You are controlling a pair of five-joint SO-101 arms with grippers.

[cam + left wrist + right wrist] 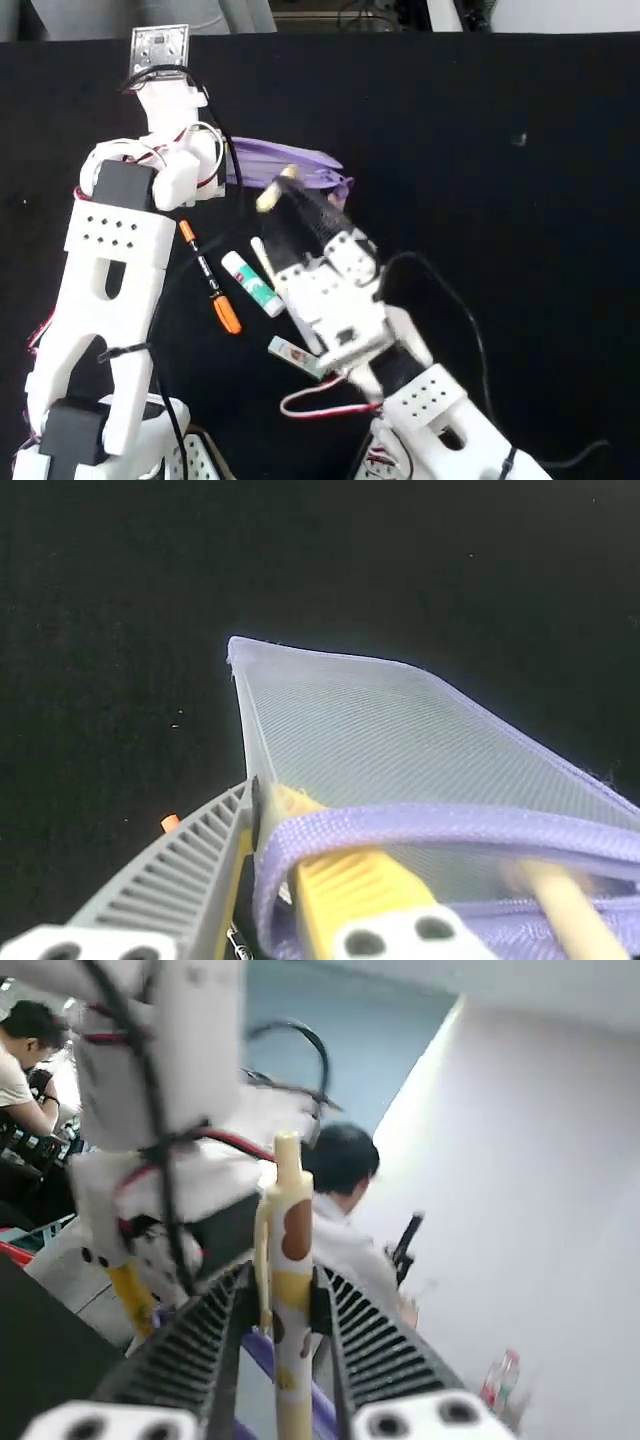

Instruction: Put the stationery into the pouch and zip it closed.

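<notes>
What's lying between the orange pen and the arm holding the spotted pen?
A white tube with a green band, probably a glue stick, seen in the high view beside the orange pen.

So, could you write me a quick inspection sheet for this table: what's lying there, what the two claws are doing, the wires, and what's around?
Surface: black table.
Job's things: purple pouch with its mouth open; cream pen with its tip at that mouth; orange marker, glue stick and a small flat piece lying on the table.
Clutter: nothing seen.
Grippers: left gripper shut on the pouch's edge; right gripper shut on the pen.
Cables: black cable beside the right arm; red and white wire looped near it.
Surroundings: two people in the room.
</notes>
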